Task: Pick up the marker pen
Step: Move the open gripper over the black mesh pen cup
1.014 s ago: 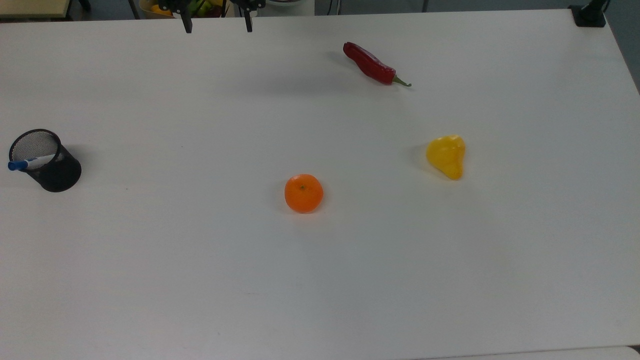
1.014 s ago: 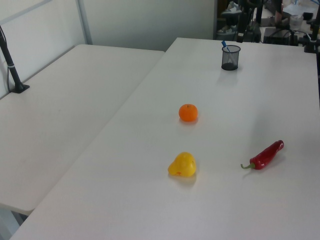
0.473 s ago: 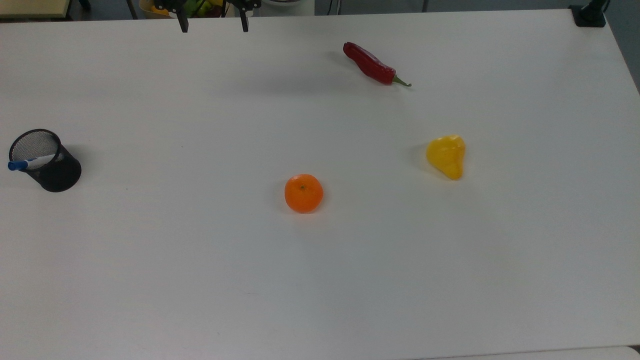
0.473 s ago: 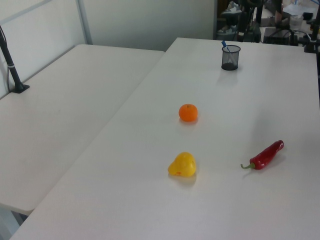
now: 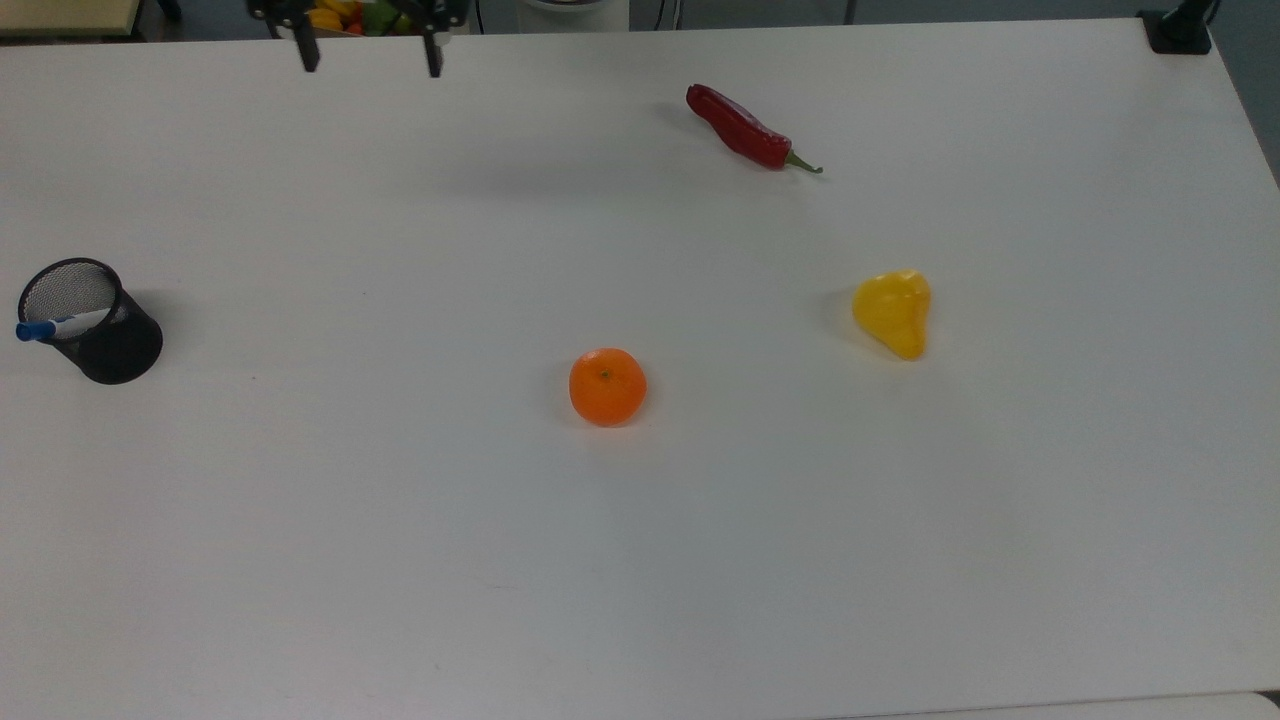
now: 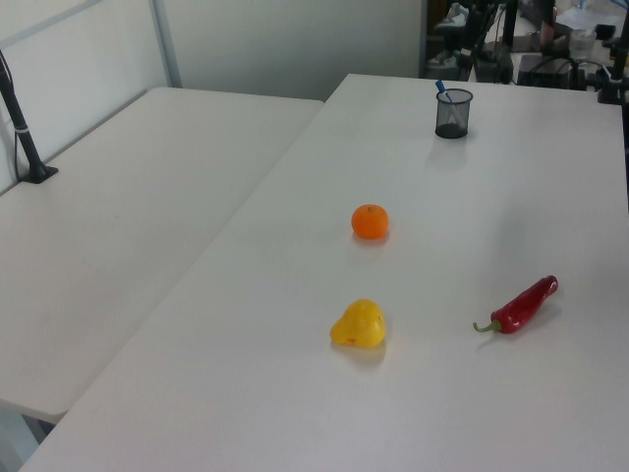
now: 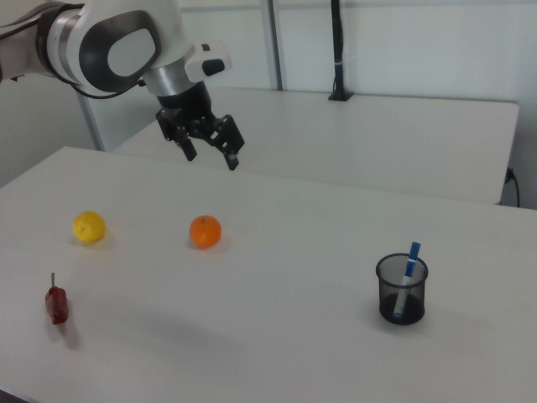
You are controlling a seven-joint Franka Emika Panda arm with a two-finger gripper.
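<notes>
Black mesh cup [image 7: 402, 288]: landmark, upright on the table [image 5: 700, 520]. Marker pen [image 7: 407, 275]: inside the cup, leaning on its rim, blue cap uppermost. Gripper [image 7: 211, 153]: high above the table, well apart from the cup, fingers spread wide, holding nothing. Orange [image 7: 205, 231]: on the table, well away from the cup. Advice: come down over the cup, pinch the cap, lift straight up.

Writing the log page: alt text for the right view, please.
A robot arm's open pincer hangs above a white table, far from the marker pen standing in a black mesh cup. An orange, a yellow fruit and a red chilli lie apart.
</notes>
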